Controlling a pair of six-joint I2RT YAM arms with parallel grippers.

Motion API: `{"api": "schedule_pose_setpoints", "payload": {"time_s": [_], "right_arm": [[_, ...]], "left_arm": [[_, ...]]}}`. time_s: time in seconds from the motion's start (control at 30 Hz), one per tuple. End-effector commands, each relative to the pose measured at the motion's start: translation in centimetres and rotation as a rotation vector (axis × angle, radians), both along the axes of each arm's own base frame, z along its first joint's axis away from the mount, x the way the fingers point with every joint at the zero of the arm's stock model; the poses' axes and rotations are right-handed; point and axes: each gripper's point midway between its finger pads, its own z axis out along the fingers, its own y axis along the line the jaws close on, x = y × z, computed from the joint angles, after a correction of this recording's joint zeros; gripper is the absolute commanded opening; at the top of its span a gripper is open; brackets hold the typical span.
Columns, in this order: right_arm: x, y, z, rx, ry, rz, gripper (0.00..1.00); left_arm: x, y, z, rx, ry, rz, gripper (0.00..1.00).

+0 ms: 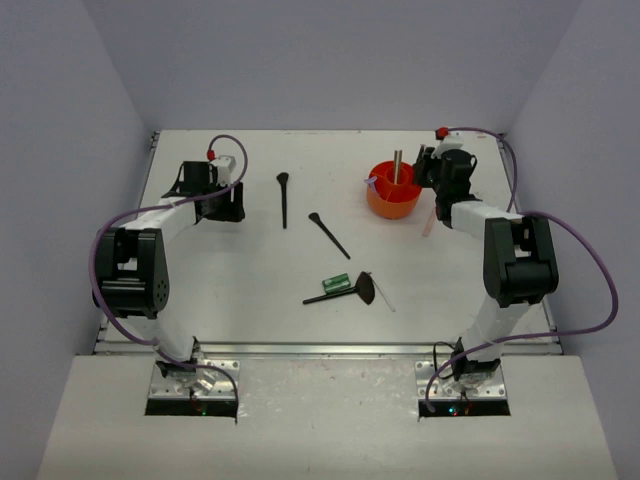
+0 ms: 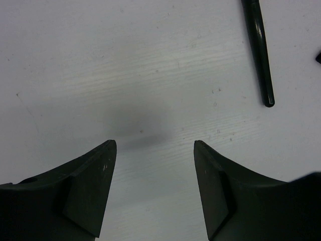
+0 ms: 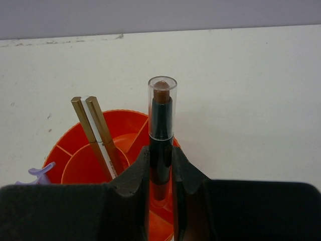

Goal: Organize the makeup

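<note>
My right gripper (image 3: 161,155) is shut on a dark stick with a clear cap (image 3: 161,115), held upright over the orange compartmented cup (image 3: 125,114), its lower end inside the rim. Two tan sticks (image 3: 98,130) lean in the cup, and a lilac tool (image 3: 40,173) pokes out at its left. My left gripper (image 2: 155,145) stands open just above bare table, left of a black brush (image 1: 283,198). On the table also lie a second black brush (image 1: 329,234), a fan-headed brush (image 1: 350,291) and a small green tube (image 1: 335,283).
A pink stick (image 1: 429,222) lies just right of the orange cup (image 1: 392,200), under my right arm (image 1: 470,212). A thin white stick (image 1: 383,297) lies by the fan brush. White walls close in the table on three sides.
</note>
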Motion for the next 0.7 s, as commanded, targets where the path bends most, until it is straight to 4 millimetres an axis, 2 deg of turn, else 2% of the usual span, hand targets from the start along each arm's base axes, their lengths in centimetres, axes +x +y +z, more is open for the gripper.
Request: {"api": "schedule_pose_setpoints", "payload": {"time_s": [0.0,0.23,0.27,0.3,0.37,0.53,0.67], "right_arm": [[1.3,-0.1,1.5,0.013,-0.069,-0.014,0.0],[1.0,0.4,1.1,0.026,-0.048,0.011,0.02],[0.9,0.5,1.0,0.029,-0.045,0.017,0.1],[0.7,0.7,1.1,0.036,-0.041,0.028,0.26],[0.5,0.8,1.2,0.043,-0.034,0.031,0.39],[-0.2,0.6,2.3,0.059,-0.043,0.017,0.55],[-0.9,0.0,5.5,0.05,-0.089,-0.014,0.64]], "left_arm": [[0.9,0.6,0.6,0.006,-0.027,0.01,0.61],[0.9,0.7,0.2,0.002,-0.022,0.012,0.62],[0.9,0.6,0.3,-0.001,-0.023,0.01,0.62],[1.0,0.6,0.4,-0.004,-0.025,0.012,0.62],[1.0,0.6,0.4,-0.008,-0.024,0.016,0.62],[1.0,0.3,0.5,-0.022,-0.024,0.011,0.62],[1.0,0.3,0.6,-0.026,-0.028,0.009,0.62]]}}
